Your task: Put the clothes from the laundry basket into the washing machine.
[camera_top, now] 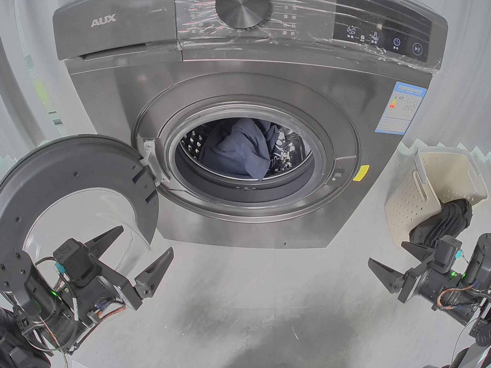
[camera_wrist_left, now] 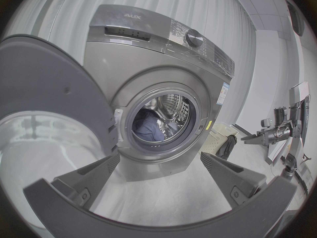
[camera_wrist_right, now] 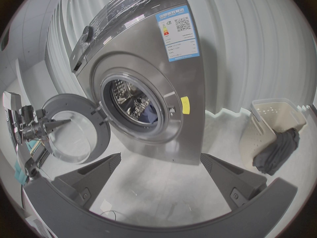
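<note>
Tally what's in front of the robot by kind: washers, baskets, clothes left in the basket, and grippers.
Washing machine: 1
Laundry basket: 1
Dark garment hanging from basket: 1
Grippers: 2 (left gripper, right gripper)
Total: 5

floor (camera_top: 286, 282): pale grey, smooth, marked with faint scuffs and short light scratches. curtain (camera_wrist_right: 257, 50): white, pleated, hung full height as the backdrop; its hem meets the floor in a zigzag line. a narrow gap between folds at the head view's left admits daylight and some green. wall (camera_wrist_left: 267, 83): plain white, meeting the curtain at a corner, with a dark skirting strip (camera_wrist_left: 243, 130) at its foot. ceiling (camera_wrist_left: 264, 4): pale square panels. a thin dark cable (camera_wrist_right: 114, 213) lies loose on the floor, beside a small white scrap (camera_wrist_right: 105, 205).
</note>
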